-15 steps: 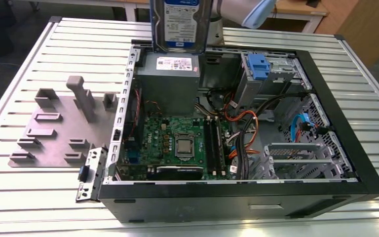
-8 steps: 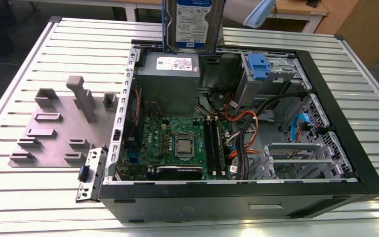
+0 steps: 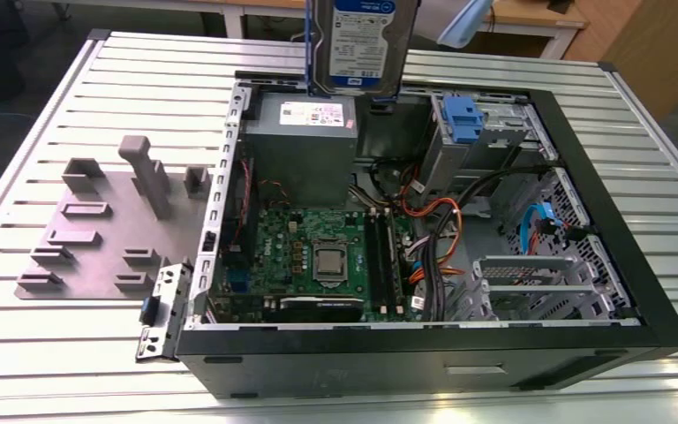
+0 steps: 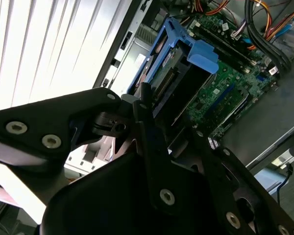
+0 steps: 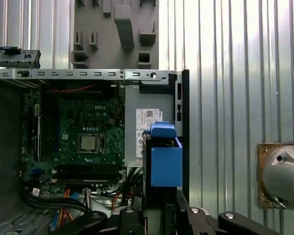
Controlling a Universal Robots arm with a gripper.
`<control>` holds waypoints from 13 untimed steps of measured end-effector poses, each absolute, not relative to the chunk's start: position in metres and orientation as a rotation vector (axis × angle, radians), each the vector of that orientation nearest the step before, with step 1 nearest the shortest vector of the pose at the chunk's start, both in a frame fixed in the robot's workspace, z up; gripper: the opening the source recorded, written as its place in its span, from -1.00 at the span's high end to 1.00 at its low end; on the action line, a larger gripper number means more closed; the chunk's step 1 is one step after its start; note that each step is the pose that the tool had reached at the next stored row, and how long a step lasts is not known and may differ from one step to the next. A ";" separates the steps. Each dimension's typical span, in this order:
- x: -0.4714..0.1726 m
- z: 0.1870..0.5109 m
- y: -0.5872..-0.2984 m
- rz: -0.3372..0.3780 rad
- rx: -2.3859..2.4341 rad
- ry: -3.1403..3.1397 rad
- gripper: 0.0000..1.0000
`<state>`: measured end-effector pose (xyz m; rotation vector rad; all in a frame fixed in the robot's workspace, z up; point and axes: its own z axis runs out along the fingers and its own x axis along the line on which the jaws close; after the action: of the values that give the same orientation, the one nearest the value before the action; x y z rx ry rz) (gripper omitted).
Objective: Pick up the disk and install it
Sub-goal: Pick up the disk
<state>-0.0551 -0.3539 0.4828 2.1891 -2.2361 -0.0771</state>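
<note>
The disk (image 3: 364, 42), silver with a white-and-blue label, hangs upright above the back edge of the open computer case (image 3: 639, 291). It is over the grey power-supply box (image 3: 301, 146). Blue rails run along its edges. In the second wrist view my gripper (image 4: 162, 122) is shut on the disk (image 4: 179, 73), black fingers (image 4: 146, 115) on either side. In the first wrist view the disk (image 5: 165, 161) shows edge-on with its blue rail, held above the case's corner by the gripper (image 5: 159, 216).
A grey drive cage with a blue latch (image 3: 463, 119) sits at the case's back right, and another metal cage (image 3: 539, 283) at the front right. Motherboard (image 3: 315, 256) and orange cables (image 3: 440, 216) fill the middle. A grey fixture plate (image 3: 103, 230) lies on the slatted table (image 3: 33, 362).
</note>
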 end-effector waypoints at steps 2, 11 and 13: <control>-0.054 0.483 -0.354 -0.077 2.189 -2.236 0.30; -0.053 0.483 -0.362 -0.077 2.189 -2.236 0.30; -0.053 0.483 -0.368 -0.077 2.189 -2.236 0.30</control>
<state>-0.0534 -0.3675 0.4826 2.1891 -2.2363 -0.0771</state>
